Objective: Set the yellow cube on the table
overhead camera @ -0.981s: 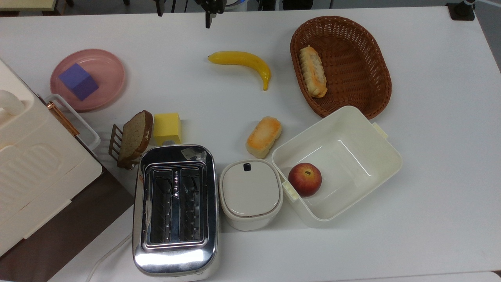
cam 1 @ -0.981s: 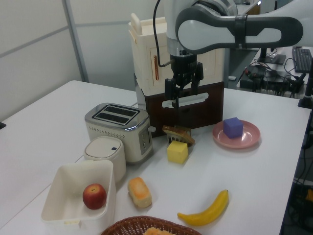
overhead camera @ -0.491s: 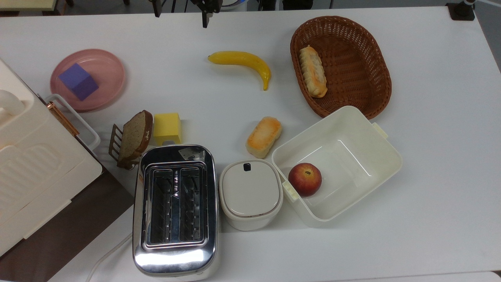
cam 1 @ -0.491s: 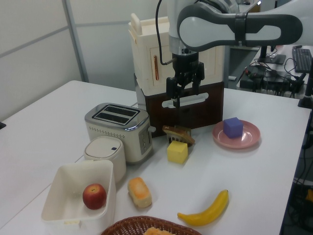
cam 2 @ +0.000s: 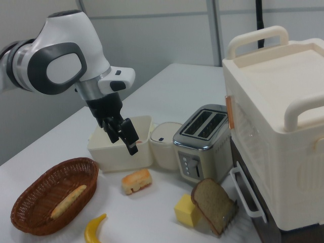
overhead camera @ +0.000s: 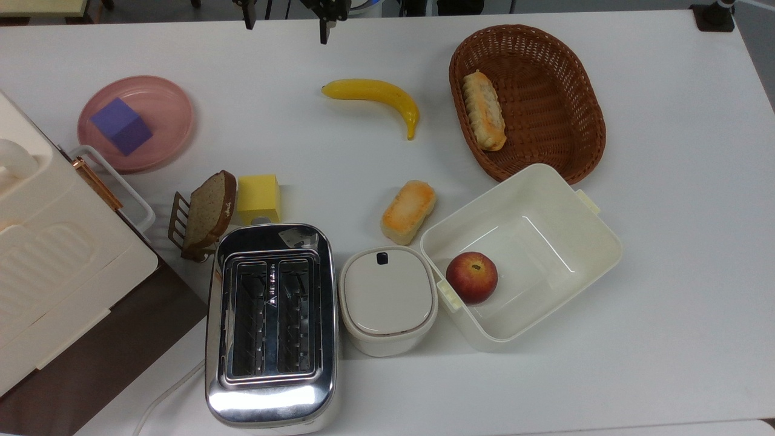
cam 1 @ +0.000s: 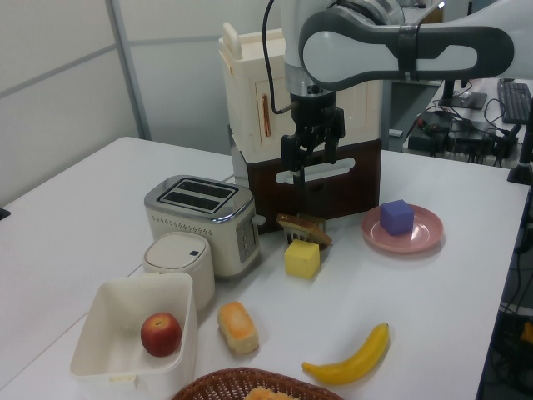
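Near the middle of the table (overhead camera: 666,181), the yellow cube (overhead camera: 258,197) is resting flat on the white surface, wedged close between the slice of bread (overhead camera: 209,209) in its small rack on the top view's left and the toaster (overhead camera: 270,324) toward the near edge. Well above it, the gripper (cam 1: 306,158) is hanging empty, its two fingers spread wide and pointing down, in front of the tall cream appliance (cam 1: 266,108) at the far edge in the left view.

Judged from these views, the cube is already sitting on the table, so the step in hand is probably the retreat. To do it well:

- Keeping the gripper high, so it is passing over the bread and the toaster with margin
- Keeping the fingers apart, so nothing is being caught or dragged on the way
- Moving away from the cube vertically before travelling sideways, since the bread is standing just beside the cube and could tip if brushed
- Steering clear of the purple cube (overhead camera: 121,126) on the pink plate (overhead camera: 175,106) toward the table's far left corner in the top view
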